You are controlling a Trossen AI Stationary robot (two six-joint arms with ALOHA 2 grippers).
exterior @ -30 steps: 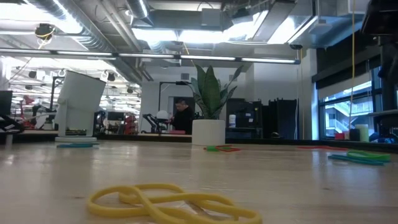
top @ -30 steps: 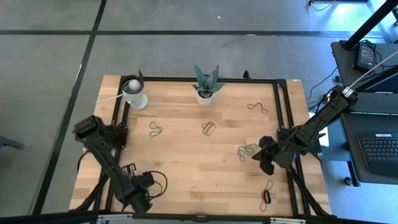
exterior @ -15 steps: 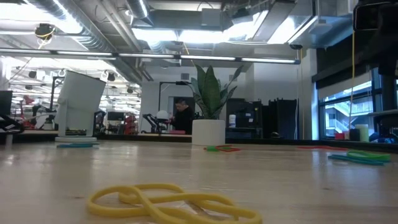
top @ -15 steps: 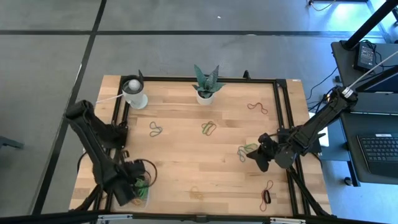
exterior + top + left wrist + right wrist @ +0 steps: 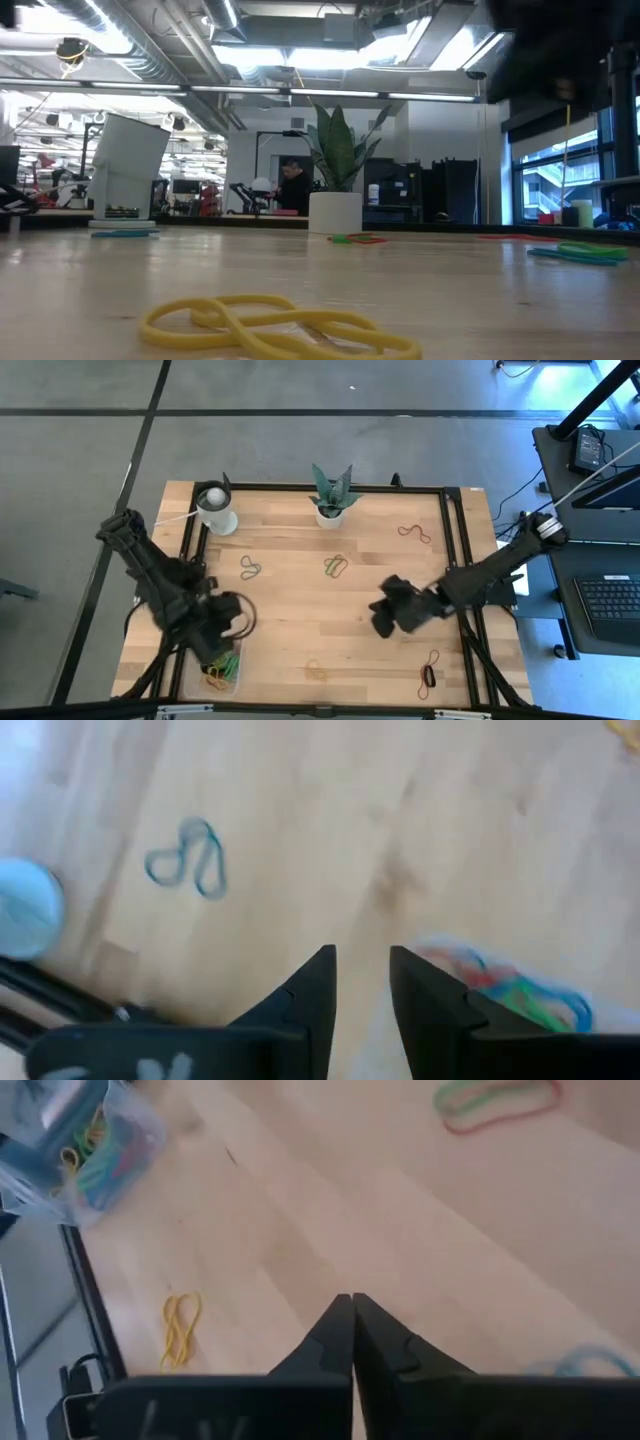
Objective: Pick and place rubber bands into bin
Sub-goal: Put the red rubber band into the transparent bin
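The clear bin (image 5: pixel 236 678) stands at the table's near left corner with several coloured rubber bands in it. My left gripper (image 5: pixel 222 632) hangs open just beyond it, nothing between its fingers (image 5: pixel 362 970); the bin (image 5: pixel 505 988) shows past them. My right gripper (image 5: pixel 380 623) is shut (image 5: pixel 352 1320) above the table's middle right and holds nothing. Loose bands lie flat on the wood: a green one (image 5: pixel 249 568), a green-red one (image 5: pixel 336 566), a red one (image 5: pixel 414 533), a yellow one (image 5: pixel 316 670) and a black-red one (image 5: pixel 430 668).
A white cup (image 5: pixel 216 510) and a potted plant (image 5: pixel 331 500) stand along the far edge. A black frame (image 5: pixel 450 540) runs around the wood. The yellow band (image 5: pixel 275 325) lies close to the low camera. A desk with a laptop (image 5: pixel 610 600) stands off to the right.
My left gripper has risen from over the bin and drawn back toward the table's far edge, leaving the bin with its bands in sight. My right gripper has swung from the right edge toward the table's middle, over the place where green bands lay.
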